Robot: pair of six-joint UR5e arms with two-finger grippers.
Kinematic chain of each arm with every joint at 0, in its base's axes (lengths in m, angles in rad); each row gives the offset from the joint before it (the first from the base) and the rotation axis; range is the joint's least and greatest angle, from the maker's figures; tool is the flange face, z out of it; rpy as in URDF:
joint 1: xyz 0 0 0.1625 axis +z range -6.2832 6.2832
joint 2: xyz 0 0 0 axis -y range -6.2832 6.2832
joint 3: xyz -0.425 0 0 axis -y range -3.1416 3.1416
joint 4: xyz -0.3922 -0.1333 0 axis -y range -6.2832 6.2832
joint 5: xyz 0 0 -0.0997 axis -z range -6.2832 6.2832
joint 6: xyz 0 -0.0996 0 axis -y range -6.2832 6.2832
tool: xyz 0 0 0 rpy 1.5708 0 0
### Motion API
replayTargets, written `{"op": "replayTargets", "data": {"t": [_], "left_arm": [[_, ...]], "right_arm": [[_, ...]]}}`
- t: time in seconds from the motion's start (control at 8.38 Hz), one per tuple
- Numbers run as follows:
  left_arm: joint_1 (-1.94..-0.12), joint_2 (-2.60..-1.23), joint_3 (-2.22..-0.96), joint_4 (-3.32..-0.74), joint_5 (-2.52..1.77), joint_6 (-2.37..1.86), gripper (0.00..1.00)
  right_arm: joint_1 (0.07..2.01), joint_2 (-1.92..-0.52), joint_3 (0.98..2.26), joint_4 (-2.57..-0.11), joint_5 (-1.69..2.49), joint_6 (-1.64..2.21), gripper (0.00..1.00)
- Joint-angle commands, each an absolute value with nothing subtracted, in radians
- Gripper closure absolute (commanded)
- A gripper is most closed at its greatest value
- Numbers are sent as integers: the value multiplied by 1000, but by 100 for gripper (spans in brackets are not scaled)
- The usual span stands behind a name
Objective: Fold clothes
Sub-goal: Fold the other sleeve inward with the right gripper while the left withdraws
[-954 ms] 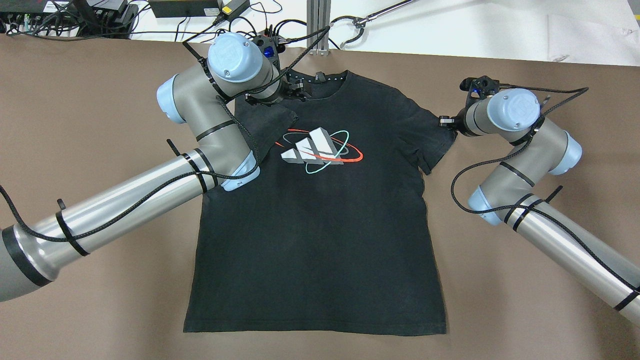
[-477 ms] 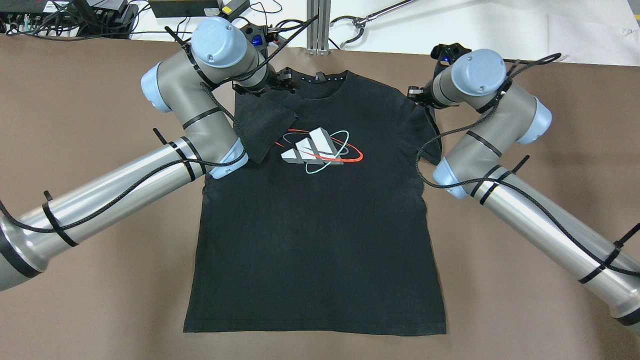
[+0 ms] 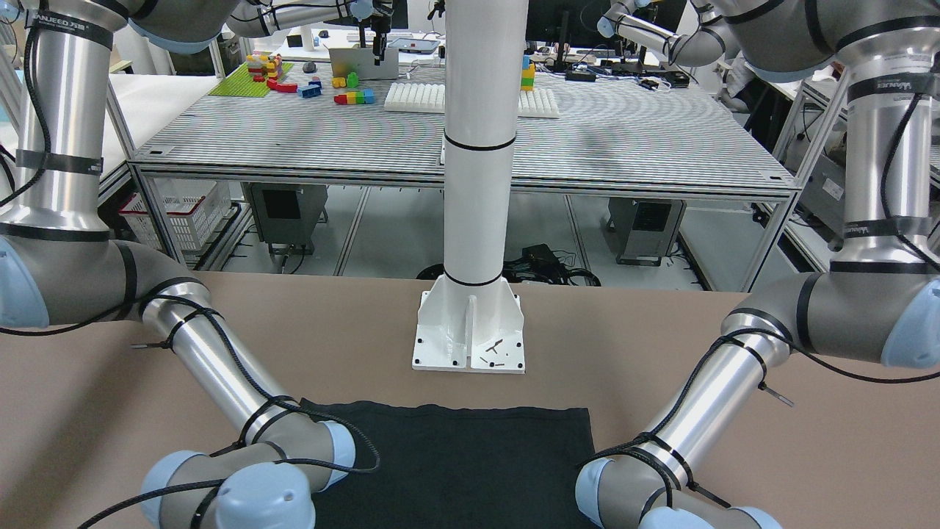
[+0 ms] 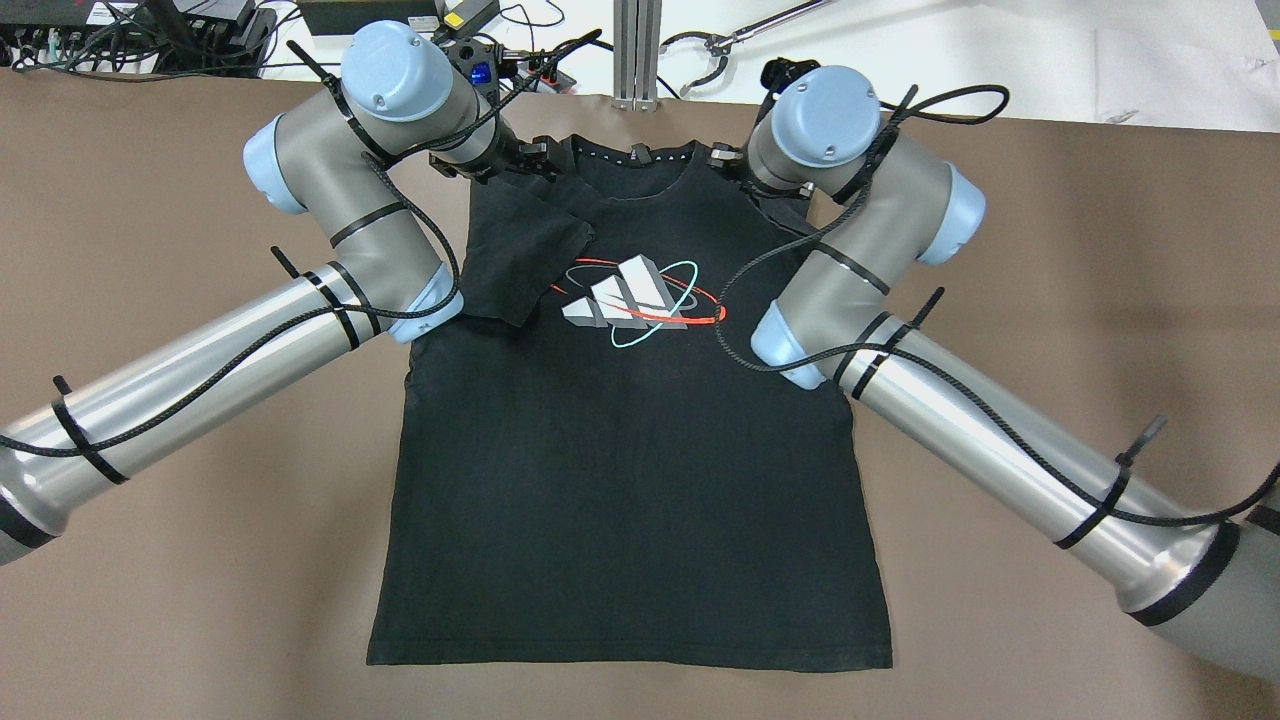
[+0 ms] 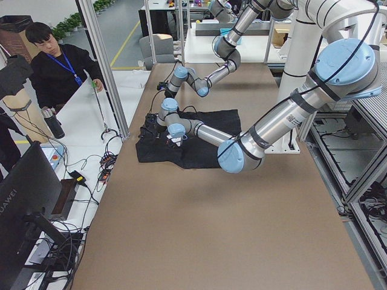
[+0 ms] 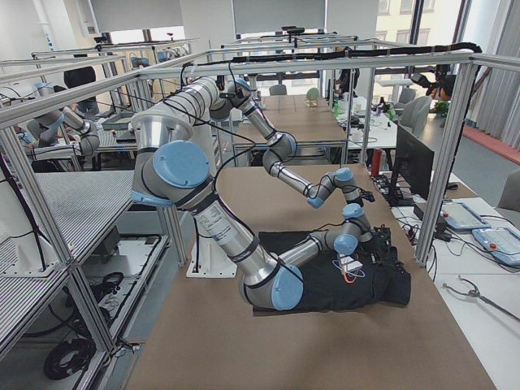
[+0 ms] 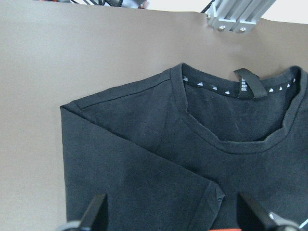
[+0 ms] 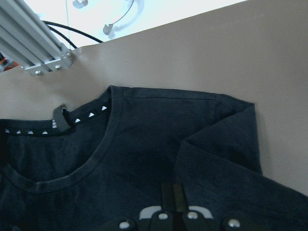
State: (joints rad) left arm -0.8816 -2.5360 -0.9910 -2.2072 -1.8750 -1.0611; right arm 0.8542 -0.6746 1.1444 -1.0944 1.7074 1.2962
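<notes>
Sleeve two comes in: the right gripper (image 8: 169,190) has swept from the 3 o'clock side of the table (image 4: 1050,250) to the 1 o'clock shoulder of the black T-shirt (image 4: 630,480), drawing the right sleeve (image 8: 221,139) over the chest. Its jaws look pressed together on that flap. The left gripper (image 7: 173,214), jaws spread and empty, has eased back toward 11 o'clock, leaving the left sleeve (image 4: 520,260) folded. The shirt lies flat, collar (image 4: 640,160) at 12 o'clock. The body folds appear to remain.

Black garment (image 6: 383,282) on brown table (image 6: 203,357); near arm (image 6: 231,240), far arm (image 6: 296,180) over it.
</notes>
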Motion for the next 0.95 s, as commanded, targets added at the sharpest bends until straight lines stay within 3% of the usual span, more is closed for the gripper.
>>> {"op": "replayTargets", "data": {"t": [0.0, 0.24, 0.36, 0.48, 0.83], "left_arm": [[-887, -2531, -992, -2207, -1882, -1052, 6], [-887, -2514, -992, -2236, -1882, -1052, 6], [-885, -2507, -992, -2250, -1884, -1052, 6], [-887, -2505, -992, -2250, -1884, -1052, 6], [-885, -2502, -1037, -2246, -1899, -1058, 5]], "right_arm": [[750, -585, 1085, -1112, 1600, 1399, 100], [698, -587, 1046, -1108, 1533, 1404, 100], [695, -594, 1040, -1103, 1531, 1391, 73], [693, -597, 1040, -1103, 1529, 1369, 7], [716, -610, 1067, -1103, 1549, 1189, 4]]}}
